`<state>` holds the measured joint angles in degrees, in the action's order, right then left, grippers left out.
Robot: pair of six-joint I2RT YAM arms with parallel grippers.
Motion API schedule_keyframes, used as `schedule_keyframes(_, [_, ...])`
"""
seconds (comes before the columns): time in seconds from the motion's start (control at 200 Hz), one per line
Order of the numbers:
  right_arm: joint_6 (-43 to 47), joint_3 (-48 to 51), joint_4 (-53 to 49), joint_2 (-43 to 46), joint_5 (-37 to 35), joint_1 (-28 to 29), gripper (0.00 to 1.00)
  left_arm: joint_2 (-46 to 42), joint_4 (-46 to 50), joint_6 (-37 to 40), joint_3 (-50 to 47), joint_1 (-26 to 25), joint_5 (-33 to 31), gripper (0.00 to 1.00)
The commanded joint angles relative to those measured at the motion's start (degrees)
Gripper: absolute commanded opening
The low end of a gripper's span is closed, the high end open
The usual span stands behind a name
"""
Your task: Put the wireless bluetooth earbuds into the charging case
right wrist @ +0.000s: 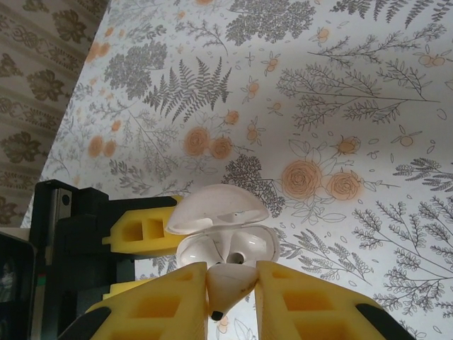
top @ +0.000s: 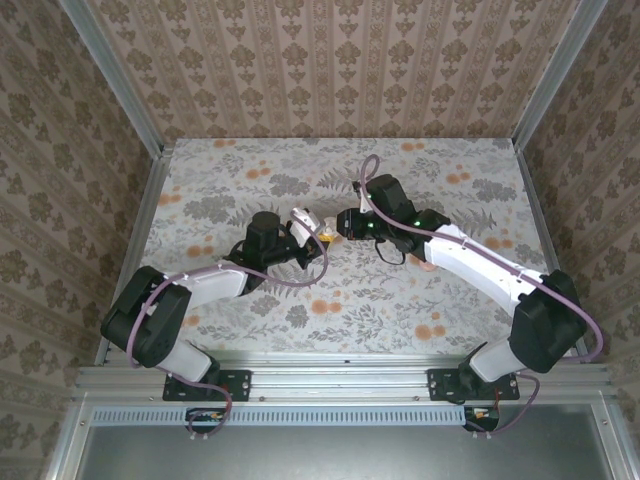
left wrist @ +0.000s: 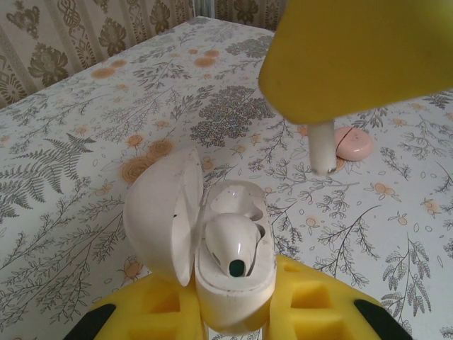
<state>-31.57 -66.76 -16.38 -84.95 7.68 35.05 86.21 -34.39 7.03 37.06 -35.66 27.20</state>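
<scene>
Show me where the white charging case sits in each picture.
Top external: charging case just left of centre.
Left wrist: case at bottom centre, lid open to the left.
Right wrist: case at bottom centre, just above the pinched earbud.
Shared landmark: the floral tablecloth beneath it.

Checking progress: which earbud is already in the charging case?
The seated earbud, dark-tipped, sits in the open charging case; the other earbud is pinched in the right gripper, outside it.
</scene>
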Motion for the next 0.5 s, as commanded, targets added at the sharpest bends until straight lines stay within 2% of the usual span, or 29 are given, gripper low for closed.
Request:
schedule_keyframes(0.0, [1.6,-1.9,1.1,-1.1,-1.5,0.6,0.23,0.5,-2.3,-1.4,1.8,-0.5,1.2,0.04])
schedule_keyframes(0.495, [2.3,-1.6,3.2,-1.5,-5.4,1.1,0.23,0.1,-2.5,-2.1,2.0,-0.5,1.3,0.04])
